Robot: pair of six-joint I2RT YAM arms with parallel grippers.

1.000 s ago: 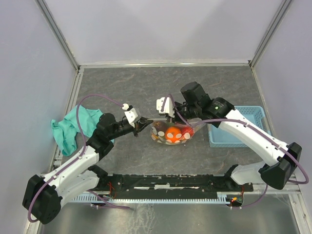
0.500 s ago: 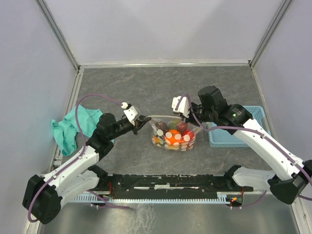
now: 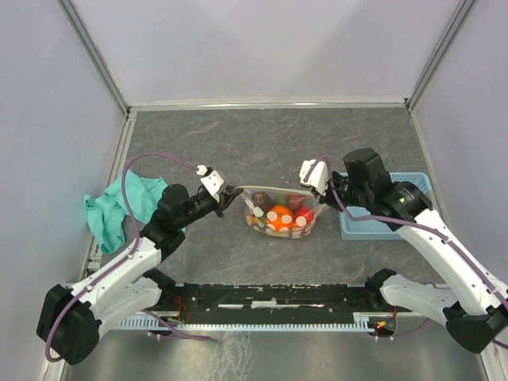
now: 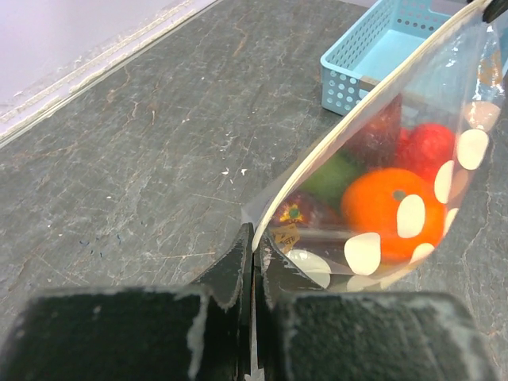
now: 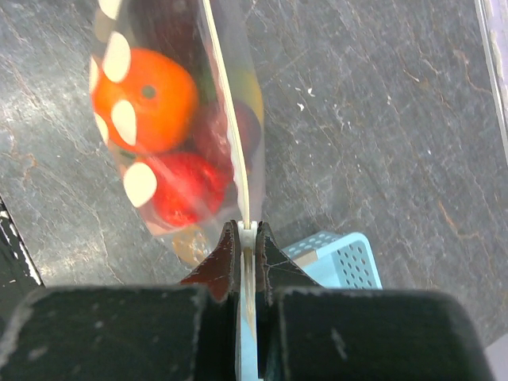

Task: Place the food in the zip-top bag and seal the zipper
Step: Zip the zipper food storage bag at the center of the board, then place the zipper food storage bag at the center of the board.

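Zip-top bag (image 3: 279,218) is strung taut between both hands, with the food (image 3: 279,216) bunched in its belly below the zipper (image 4: 349,135); can't tell if the bag bottom touches the desk (image 3: 238,143). Left hand (image 4: 254,238) is clamped tight on the bag's left top corner and right hand (image 5: 247,238) is pinched on the strip at the bag's right end, both with almost no gap. Risks: the film is thin and slick, so a corner could slide out of either pinch if the hands pull further apart. The load sags mid-bag, which could peel the press-seal open if it isn't fully mated, and I can't tell from here whether it is. One hand letting go would swing the bag and dump round fruit that rolls. The bag is clear, floppy plastic with white dots and a stiff, narrow whitish strip. The fruits are glossy, hard-looking and rounded: orange, red, green, dark purple. The desk is dark, matte and stone-patterned. A perforated rigid blue basket (image 3: 381,208) sits just right of the bag, and a crumpled soft teal cloth (image 3: 111,208) lies well left of the bag.
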